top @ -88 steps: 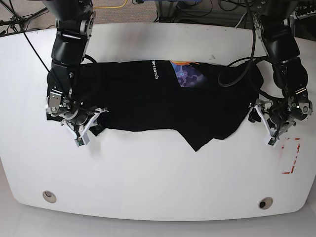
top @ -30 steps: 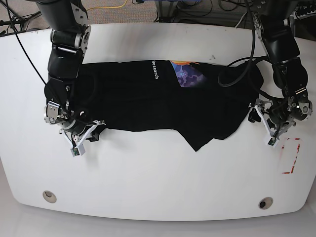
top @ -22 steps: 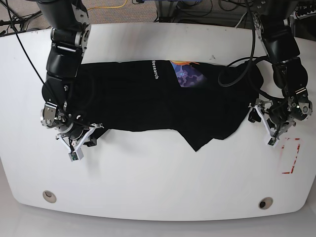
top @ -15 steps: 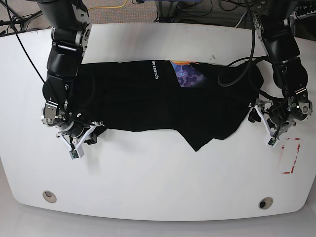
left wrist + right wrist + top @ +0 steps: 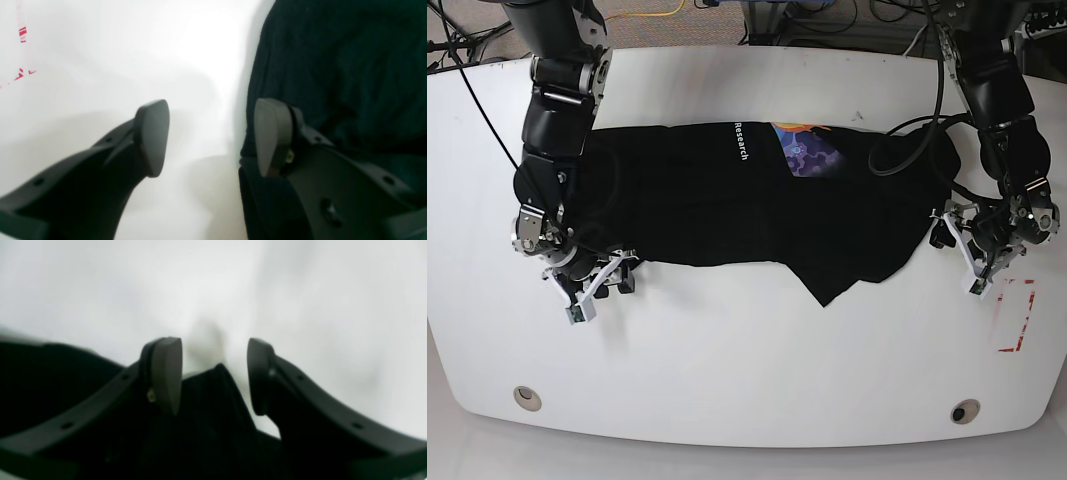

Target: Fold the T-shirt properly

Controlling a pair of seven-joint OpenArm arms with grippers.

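Note:
The black T-shirt (image 5: 727, 210) lies spread across the white table, with its orange and purple print (image 5: 810, 150) and white lettering at the far edge. My right gripper (image 5: 597, 297) sits at the shirt's near left corner. In the right wrist view it (image 5: 213, 375) is open, with a pointed tip of black cloth (image 5: 217, 396) between the jaws. My left gripper (image 5: 958, 262) sits at the shirt's right edge. In the left wrist view it (image 5: 211, 136) is open over bare table, and its right finger (image 5: 272, 136) rests over the shirt's edge (image 5: 333, 66).
Red tape marks (image 5: 1017, 315) lie on the table to the right of my left gripper and show in the left wrist view (image 5: 21, 33). Two round holes (image 5: 525, 397) (image 5: 965, 411) sit near the table's front edge. Cables hang behind the table.
My right gripper has shifted slightly down and to the left along the shirt's near left corner. The left arm and the shirt have not moved.

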